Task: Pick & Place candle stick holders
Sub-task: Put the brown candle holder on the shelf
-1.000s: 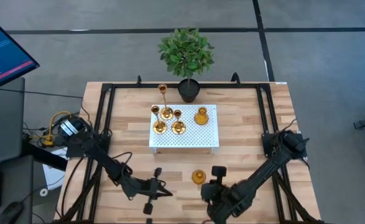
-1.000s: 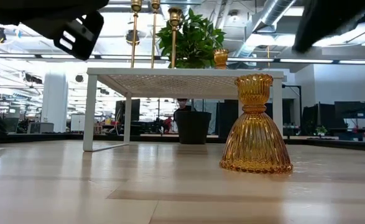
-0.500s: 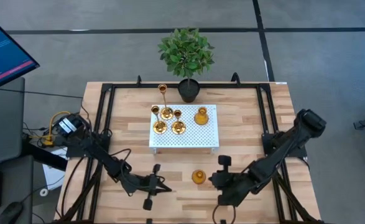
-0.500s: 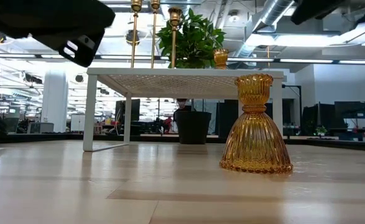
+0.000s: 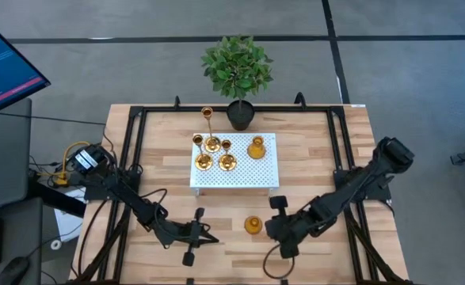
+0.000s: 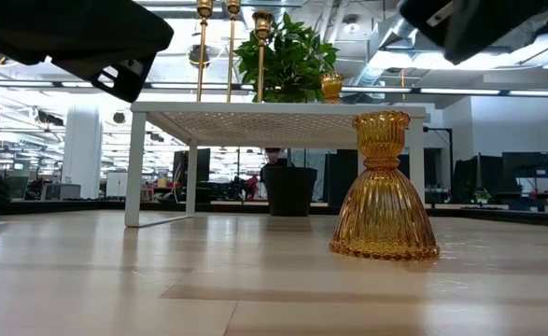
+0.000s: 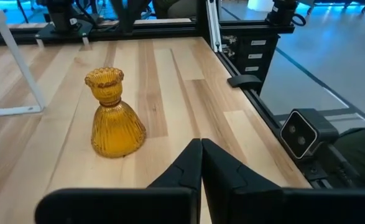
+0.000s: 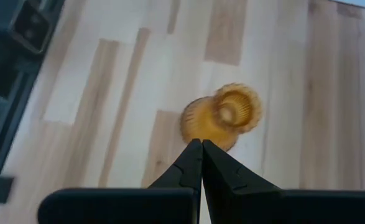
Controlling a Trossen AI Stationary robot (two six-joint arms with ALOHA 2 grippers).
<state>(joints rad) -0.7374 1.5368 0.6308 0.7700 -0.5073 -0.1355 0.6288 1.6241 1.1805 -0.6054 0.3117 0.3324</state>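
Change: your right gripper [image 5: 273,224] has come in toward the bell-shaped holder [image 5: 253,225] since a second ago, when it sat lower and nearer the front; the left gripper [image 5: 203,236] has hardly shifted.
Bell-shaped holder: amber-gold, ribbed, a wide skirted base narrowing to a scalloped cup [image 7: 111,113] (you see straight down into the cup from the right wrist [image 8: 222,116]). It stands upright on the bare wood, in front of the white perforated stand [image 5: 264,176].
Holder versus right gripper: just beside the fingertips and apart from them, directly ahead of their tips in the right wrist view.
Right gripper: fingers pressed together, holding nothing.
Left gripper: fingers also pressed together, empty, low over the table on the holder's other side, well apart from it.
Other holders: four on the stand, namely the tall thin-stemmed holder [image 5: 207,115] at its back corner, two short holders [image 5: 212,145] [image 5: 203,162] [image 5: 227,162] clustered near it, and a squat bulbous holder [image 5: 256,148] set apart.
Potted plant [image 5: 238,73]: behind the stand.
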